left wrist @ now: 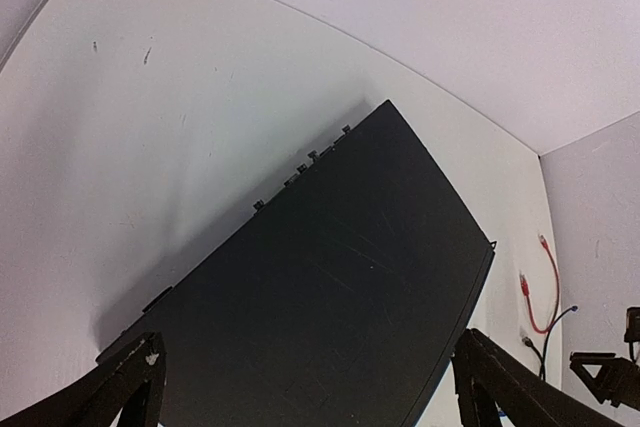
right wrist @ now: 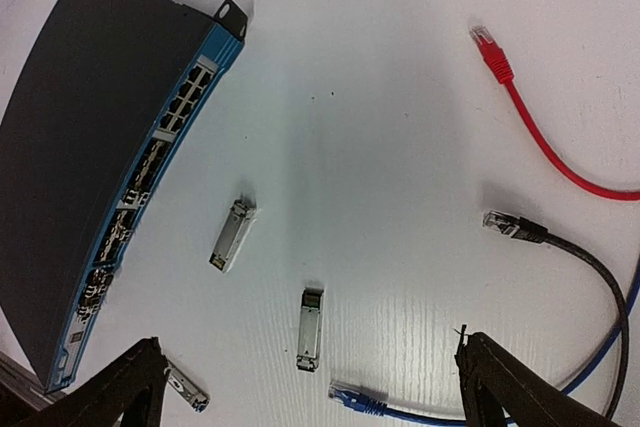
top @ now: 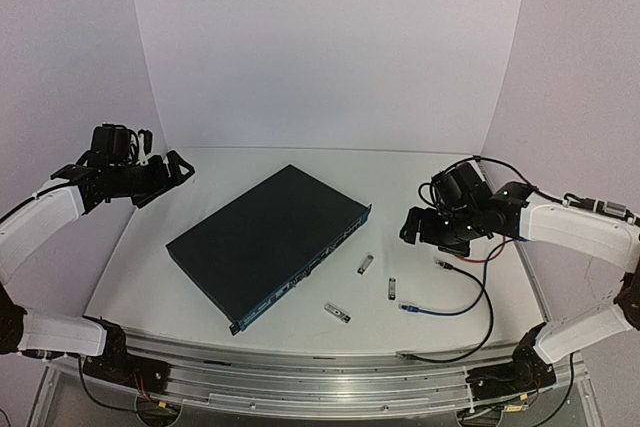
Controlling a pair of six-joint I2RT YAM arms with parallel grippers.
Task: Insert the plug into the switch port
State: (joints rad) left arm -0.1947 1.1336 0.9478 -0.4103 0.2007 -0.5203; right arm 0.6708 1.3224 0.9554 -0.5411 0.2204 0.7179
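Over the left side of the table [top: 420,169], the left gripper [top: 166,178] is wide open and holds nothing. The right gripper [top: 409,229] is wide open too, and holds nothing. The switch [top: 270,239] lies flat between them, touching neither, with its sockets facing the right side. Below the right gripper lie three silver pieces [right wrist: 232,234], a red plug [right wrist: 487,44], a black plug [right wrist: 503,224] and a blue plug [right wrist: 352,398]. There is bare table between them and the sockets.
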